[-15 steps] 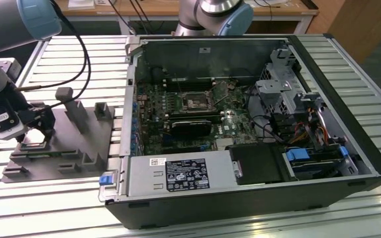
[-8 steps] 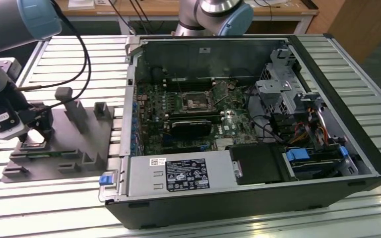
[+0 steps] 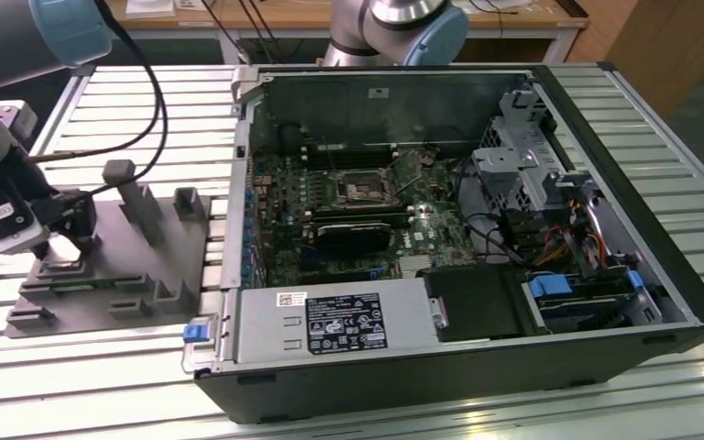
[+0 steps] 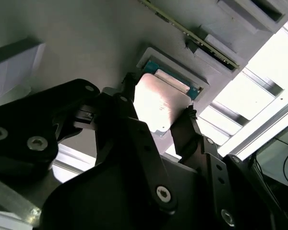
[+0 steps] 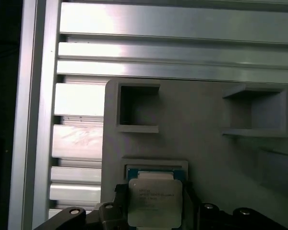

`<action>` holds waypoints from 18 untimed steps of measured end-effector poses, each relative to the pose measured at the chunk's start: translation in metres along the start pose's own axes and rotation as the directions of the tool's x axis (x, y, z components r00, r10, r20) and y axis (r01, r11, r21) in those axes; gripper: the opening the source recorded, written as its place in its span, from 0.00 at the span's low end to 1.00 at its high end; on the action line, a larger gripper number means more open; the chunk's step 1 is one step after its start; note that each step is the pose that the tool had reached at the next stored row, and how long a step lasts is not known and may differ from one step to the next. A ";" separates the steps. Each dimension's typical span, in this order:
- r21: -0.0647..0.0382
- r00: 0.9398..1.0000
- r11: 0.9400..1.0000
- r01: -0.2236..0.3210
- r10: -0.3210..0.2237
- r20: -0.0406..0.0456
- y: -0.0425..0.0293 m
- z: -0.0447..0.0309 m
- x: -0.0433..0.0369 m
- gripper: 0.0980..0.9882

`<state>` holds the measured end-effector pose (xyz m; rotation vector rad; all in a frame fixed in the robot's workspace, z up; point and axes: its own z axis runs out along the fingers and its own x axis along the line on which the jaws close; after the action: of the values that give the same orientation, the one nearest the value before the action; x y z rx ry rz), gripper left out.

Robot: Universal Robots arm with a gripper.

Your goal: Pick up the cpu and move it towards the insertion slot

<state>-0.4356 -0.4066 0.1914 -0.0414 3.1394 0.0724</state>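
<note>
The tool is gripping the chip, its two matte black fingers pressing on opposite edges of the flat square. The chip's top is showing as smooth silvery metal with clipped corners. It is catching a bright glare in the second wrist view, and a thin blue-green edge is peeking out along one side. The chip is sitting at a shallow square pocket in the fixture, at the fixture's end toward the exterior view's left. Whether it is resting in the pocket or lifted clear of it cannot be told.

The fixture is looking like dull grey plastic, moulded with boxy rectangular openings and upright posts. It is lying on a tabletop of ribbed aluminium slats.

The socket, a small square with a dark centre and a shiny metal frame, is lying well apart from the chip, toward the exterior view's right. It is sitting on a green circuit board inside an open black computer case. The posts and the case's grey metal side wall are standing between the tool and the socket. A black rectangular block is sitting just beside the socket, and bundled cables are crowding the case's far side.
</note>
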 end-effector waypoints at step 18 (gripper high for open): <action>0.000 1.000 1.000 0.000 0.000 0.000 0.0006 -0.0086 0.0002 0.50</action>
<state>-0.4359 -0.4063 0.2000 -0.0415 3.1391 0.0729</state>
